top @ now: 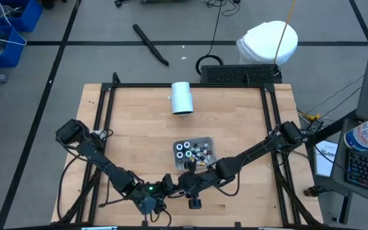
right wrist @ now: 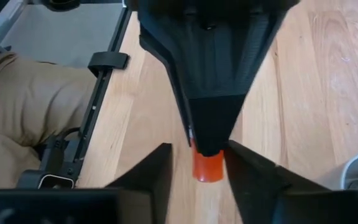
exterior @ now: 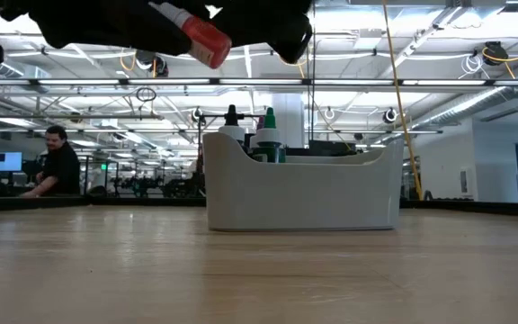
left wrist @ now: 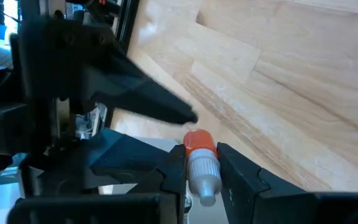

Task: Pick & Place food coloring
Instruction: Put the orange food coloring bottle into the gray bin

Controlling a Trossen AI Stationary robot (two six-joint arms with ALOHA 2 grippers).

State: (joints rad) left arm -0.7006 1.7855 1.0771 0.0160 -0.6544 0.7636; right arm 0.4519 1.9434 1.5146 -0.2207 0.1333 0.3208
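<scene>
Gripping a red bottle [left wrist: 201, 163] near its whitish cap, the left claw [left wrist: 202, 177] hangs above the bench [top: 235, 121] near its front edge. The right claw [right wrist: 199, 163] meets it there, its fingers parted to either side of the red body without clamping. Just behind them, the tray [top: 207, 142] holds the other bottles [top: 185, 151]. Farther back lies a white cylinder [top: 181, 97].

No text, label, brand, number or sign can be read in any view. The paper [top: 325, 155] beside the counter [top: 235, 121] carries print too small to make out, and the small bottle [left wrist: 201, 163] shows no legible label.
</scene>
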